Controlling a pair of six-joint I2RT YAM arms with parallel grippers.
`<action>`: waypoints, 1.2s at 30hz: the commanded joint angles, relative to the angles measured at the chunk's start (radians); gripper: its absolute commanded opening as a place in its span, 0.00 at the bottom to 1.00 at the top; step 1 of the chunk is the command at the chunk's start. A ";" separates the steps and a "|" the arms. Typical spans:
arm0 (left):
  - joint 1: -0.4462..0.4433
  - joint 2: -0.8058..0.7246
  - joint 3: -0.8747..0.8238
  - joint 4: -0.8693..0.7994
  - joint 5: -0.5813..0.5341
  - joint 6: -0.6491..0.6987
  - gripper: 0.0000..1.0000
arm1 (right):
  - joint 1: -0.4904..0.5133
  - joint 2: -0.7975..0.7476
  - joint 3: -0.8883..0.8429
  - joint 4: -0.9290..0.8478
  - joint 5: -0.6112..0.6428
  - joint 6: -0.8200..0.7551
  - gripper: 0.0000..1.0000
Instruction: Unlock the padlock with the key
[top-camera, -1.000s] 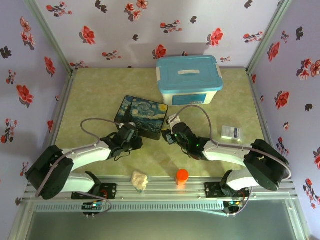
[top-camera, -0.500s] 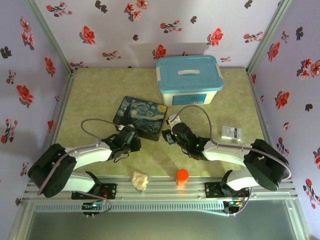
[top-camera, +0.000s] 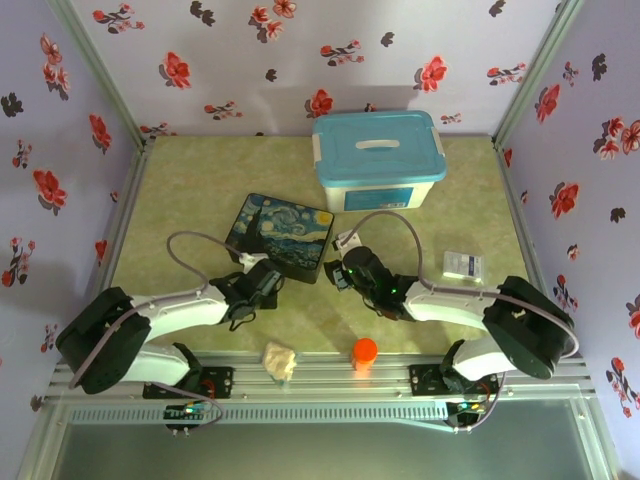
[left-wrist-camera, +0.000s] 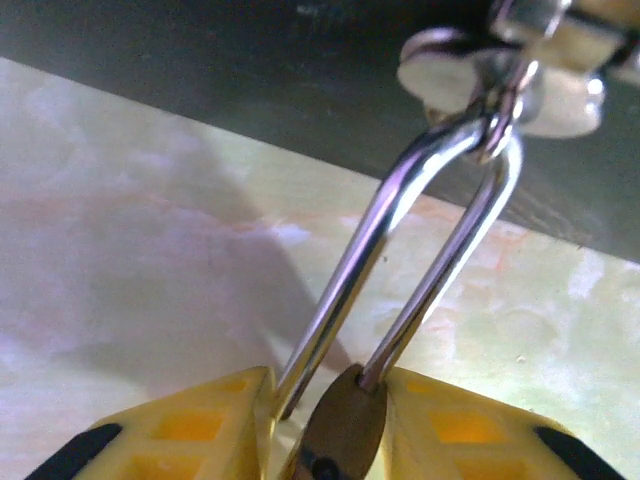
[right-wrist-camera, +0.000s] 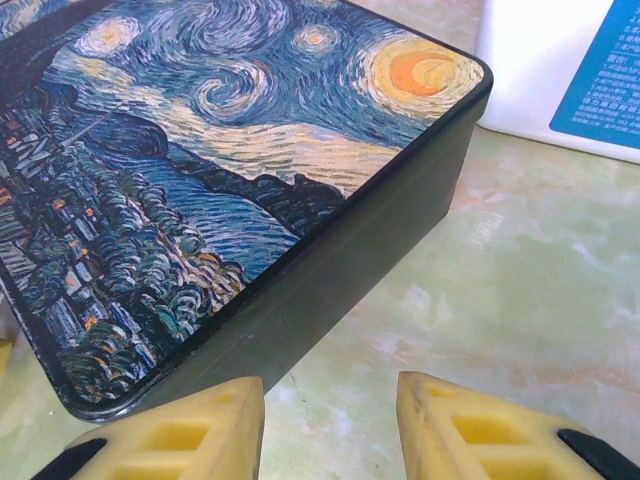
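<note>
Brass padlock between yellow left fingers

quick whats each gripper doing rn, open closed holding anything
Left gripper: partly open around the padlock.
Right gripper: open, holding nothing.

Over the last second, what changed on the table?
The left claw, partly open around the padlock, drew slightly back toward the near edge; its shackle is through the latch of the painted box. The right claw, open beside the box, the blue-lidded bin and the orange cap stayed put.
</note>
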 joint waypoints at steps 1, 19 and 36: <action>-0.017 -0.003 0.015 -0.106 -0.084 0.013 0.30 | -0.003 0.006 -0.010 0.012 0.026 0.031 0.39; -0.122 0.010 0.065 -0.177 -0.176 -0.015 0.35 | -0.003 -0.014 -0.021 0.010 0.030 0.053 0.38; -0.112 -0.262 0.043 -0.187 -0.086 -0.042 0.66 | 0.022 -0.176 -0.056 0.031 -0.020 0.071 0.53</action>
